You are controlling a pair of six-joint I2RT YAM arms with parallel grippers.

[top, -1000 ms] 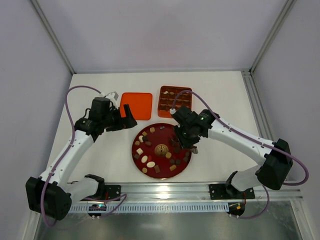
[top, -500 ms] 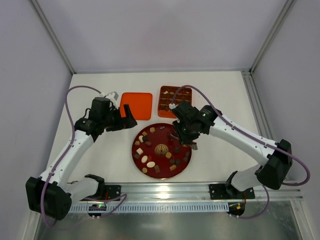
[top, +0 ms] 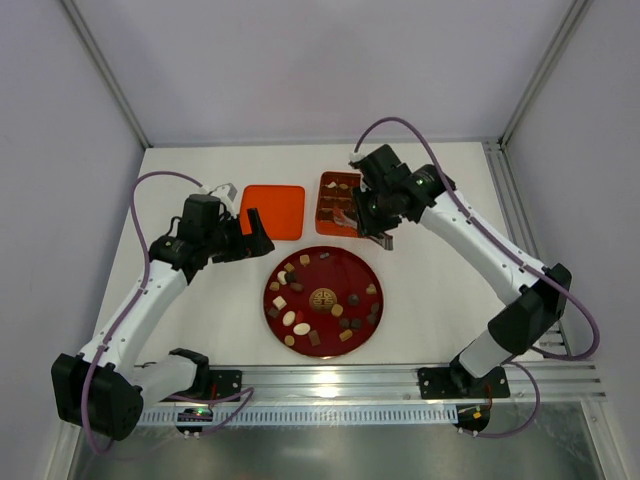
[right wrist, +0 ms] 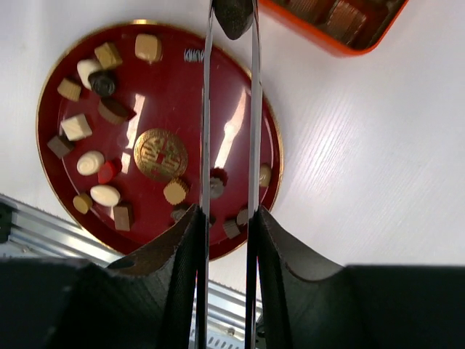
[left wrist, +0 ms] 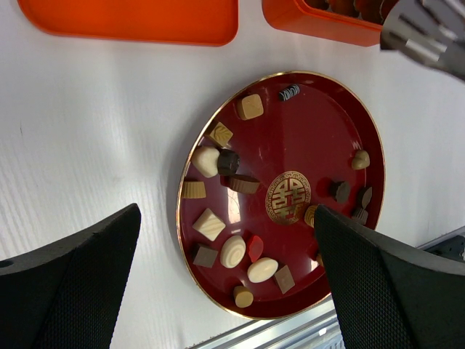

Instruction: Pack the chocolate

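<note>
While the left gripper hangs with its jaws spread wide and nothing between them, the right gripper pinches one dark brown piece between slim fingertips set close together. That piece is raised off the white table, just at the near wall of the orange gridded tray; the pictures do not settle whether it hangs over the tray or just short of it.

The rest of the chocolate lies scattered on the dark red plate, which sits at the table's middle near the arm bases. Tan squares, cream ovals and dark rounds cluster mostly on the plate's left half and along its near rim, around a gold emblem at the centre. A few brown pieces already sit in the gridded tray's cells, seen at the top of the right wrist view.

A flat orange lid rests beside the tray, to its left. The left gripper hovers between that lid and the plate, above the plate's left edge and well apart from the right arm.
</note>
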